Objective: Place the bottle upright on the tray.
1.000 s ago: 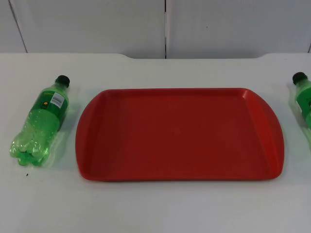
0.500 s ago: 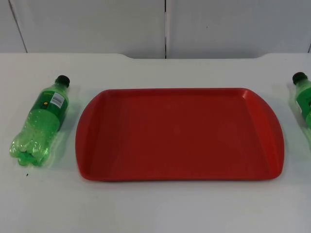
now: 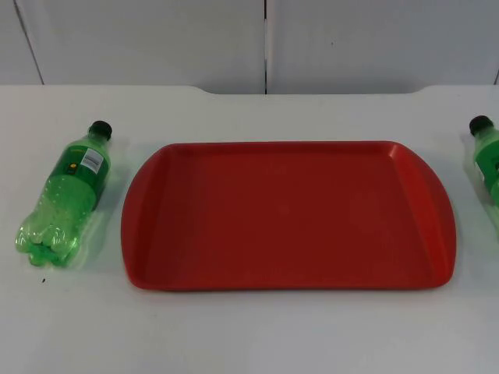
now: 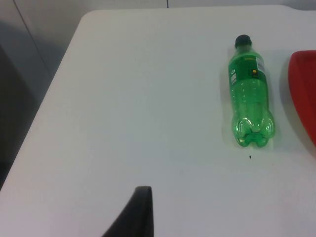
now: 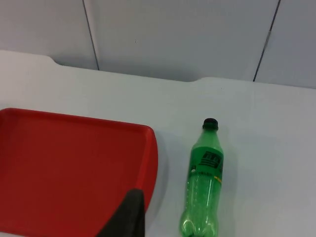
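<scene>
Red plastic takes the middle of the top view: the tray lies flat on the white table, its long sides running across the picture, nothing standing in it. On the table just beside its left end lies a green bottle on its side, black cap toward the grey partition wall, lobed base toward the near edge, a pale label near the shoulder. It lies apart from the tray, a strip of bare table between them. A tiny dark speck sits on the table near the base. At the picture's right border a second green bottle also lies down, cut off by the border, black cap toward the wall, apart from the tray's right end.

From the left wrist, the left bottle lies on its side on the table, cap toward the wall, with the tray's red edge just beyond it and the speck near its base. One black fingertip of the left tool stands over bare table, well apart from the bottle; whether this tool is spread or pressed together I cannot tell.

From the right wrist, the second bottle lies on its side near the tray's end, not touching the rim, cap toward the wall. A black fingertip of the right tool stands before the tray's rim; its spread cannot be told either.
</scene>
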`<state>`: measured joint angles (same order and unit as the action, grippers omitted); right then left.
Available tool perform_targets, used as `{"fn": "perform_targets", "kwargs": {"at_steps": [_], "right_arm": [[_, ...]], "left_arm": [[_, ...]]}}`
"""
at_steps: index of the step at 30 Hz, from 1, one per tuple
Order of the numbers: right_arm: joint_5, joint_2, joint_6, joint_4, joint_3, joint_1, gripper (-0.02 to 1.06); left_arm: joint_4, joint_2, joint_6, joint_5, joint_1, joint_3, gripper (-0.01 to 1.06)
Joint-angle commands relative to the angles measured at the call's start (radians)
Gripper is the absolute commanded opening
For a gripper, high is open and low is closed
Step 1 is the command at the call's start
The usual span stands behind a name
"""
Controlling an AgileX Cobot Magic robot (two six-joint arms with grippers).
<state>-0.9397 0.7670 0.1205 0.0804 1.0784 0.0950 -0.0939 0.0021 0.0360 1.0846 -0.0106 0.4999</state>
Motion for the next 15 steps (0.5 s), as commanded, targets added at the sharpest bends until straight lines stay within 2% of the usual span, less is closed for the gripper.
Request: {"fn": "perform_targets", "kwargs": {"at_steps": [1,6,15], "right_arm": [[0.009,0.056,0.000,0.000,0.046,-0.004,1.05],[0.009,0.150,0.000,0.000,0.101,-0.004,1.05],[0.016,0.251,0.000,0.000,0.116,-0.004,1.05]], "left_arm": [[0.010,-0.002,-0.001,-0.009,-0.003,-0.006,1.05],[0.011,-0.002,-0.003,-0.009,-0.003,-0.006,1.05],[0.011,-0.002,-0.003,-0.011,-0.003,-0.006,1.05]]}}
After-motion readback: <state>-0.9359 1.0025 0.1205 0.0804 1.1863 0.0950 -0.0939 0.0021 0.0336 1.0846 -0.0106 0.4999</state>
